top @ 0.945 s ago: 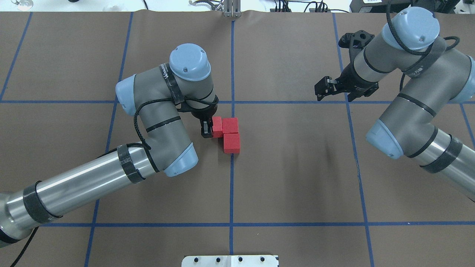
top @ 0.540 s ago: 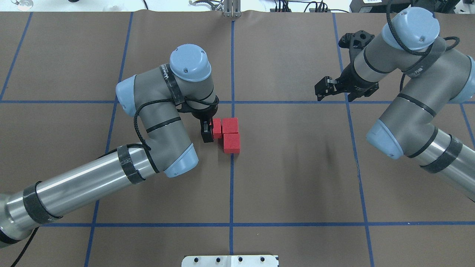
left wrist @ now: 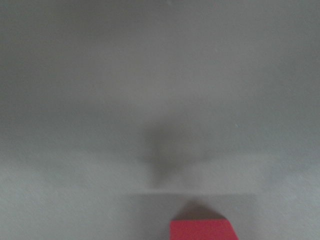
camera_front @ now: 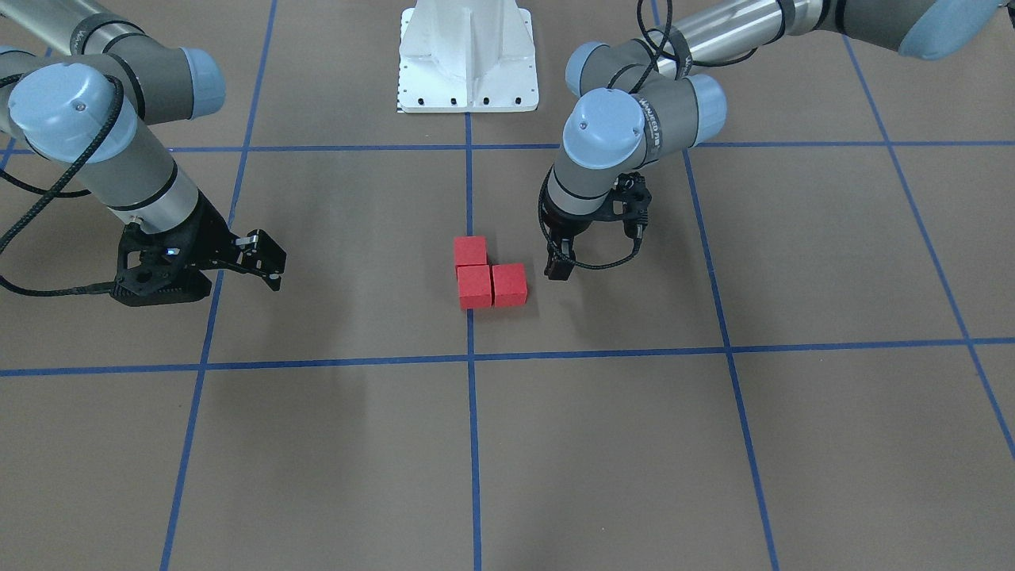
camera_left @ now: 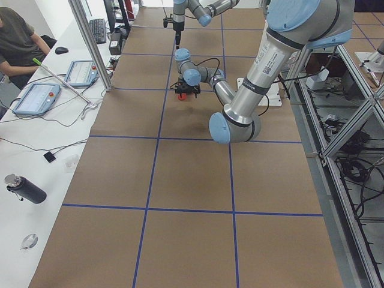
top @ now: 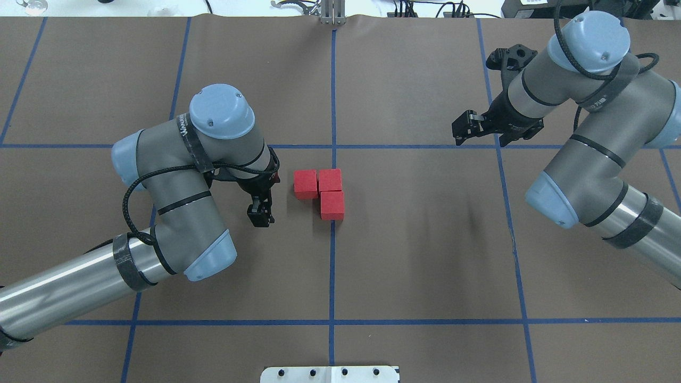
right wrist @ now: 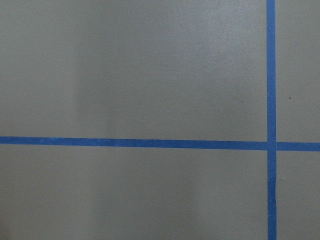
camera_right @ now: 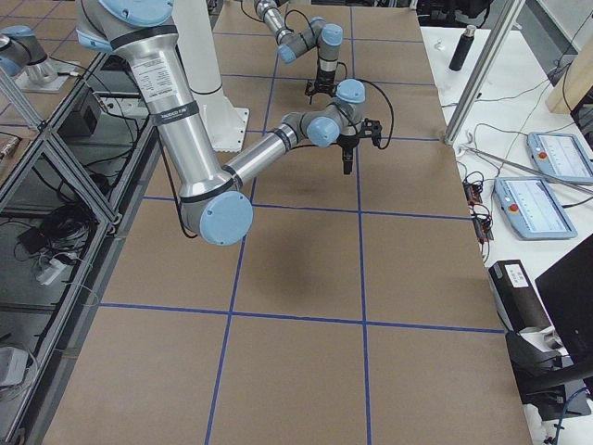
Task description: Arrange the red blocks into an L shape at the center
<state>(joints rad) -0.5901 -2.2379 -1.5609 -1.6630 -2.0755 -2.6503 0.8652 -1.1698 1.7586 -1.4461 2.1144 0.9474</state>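
Hovering my left gripper [top: 260, 217] just above the brown matte desk [top: 425, 255], I am holding its fingers wide open with nothing between them. It is hanging to my left of the three small matte red cubes [top: 330, 180], near them but touching none of them.

The cubes are lying at the middle of the desk, face against face, and they are making an L. The corner cube [camera_front: 474, 286] is sitting on the central blue tape line [top: 332, 266]. From it one leg is pointing toward my left, ending in the left cube [top: 305, 184], which is resting wholly on my left of that line. The other leg is pointing back toward my white base plate [top: 330, 374], ending in the near cube [top: 332, 205], which is also straddling the line. Both legs are two cubes long, so neither axis is the longer one. One is running across the desk and the other along the tape, with the cube faces roughly square to the grid.

My left wrist camera is giving a blurred picture with only the edge of one red cube at the bottom.

My right gripper [top: 462, 127] is hanging well apart from the cubes, over a crossing of blue tape lines on my right, with its fingers spread and empty.
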